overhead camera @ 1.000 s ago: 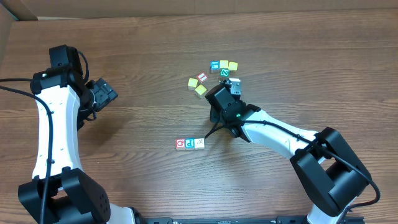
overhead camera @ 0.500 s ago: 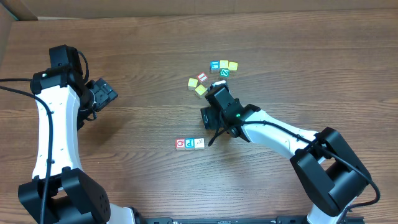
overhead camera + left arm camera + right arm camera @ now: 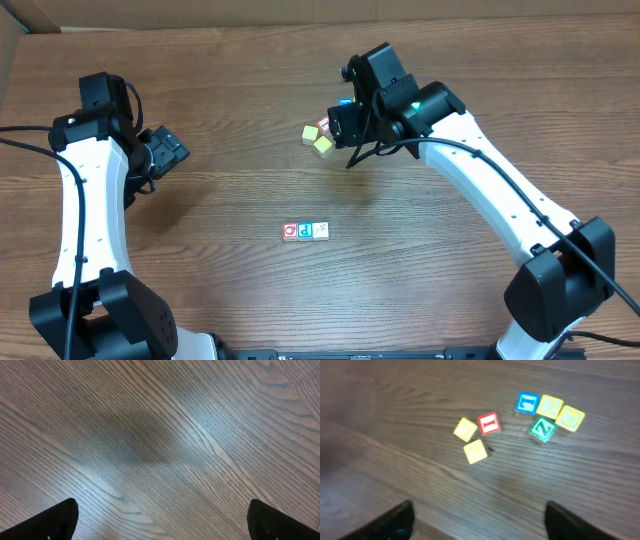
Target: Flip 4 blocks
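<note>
Over the far cluster, your right gripper [image 3: 477, 509] had lifted and swung away from its low spot between the cluster and the row. Its fingers had spread as it went and stood apart with nothing between them. The Z [image 3: 542, 428] lay where it had been a second before, green face up. It sat just below a blue cube [image 3: 527, 402] and two yellow cubes [image 3: 549, 406], with a red cube [image 3: 488, 423] and two more yellow ones off to the side.

Nearer you, the Q [image 3: 291, 230], P [image 3: 306, 230] and pale block [image 3: 321, 230] sat side by side in a tight row, well apart from the cluster and untouched. Your left gripper [image 3: 161, 510] hung far to the left over bare table [image 3: 200, 300], fingers wide and holding nothing.

You likely had three of the four settled and only one left. Whether the Z had already been turned, the views did not show. With the open jaws over that group, one of the red and yellow cubes off to the side looked like your next pick. Its crowding neighbours would make a clean grasp fiddly.
</note>
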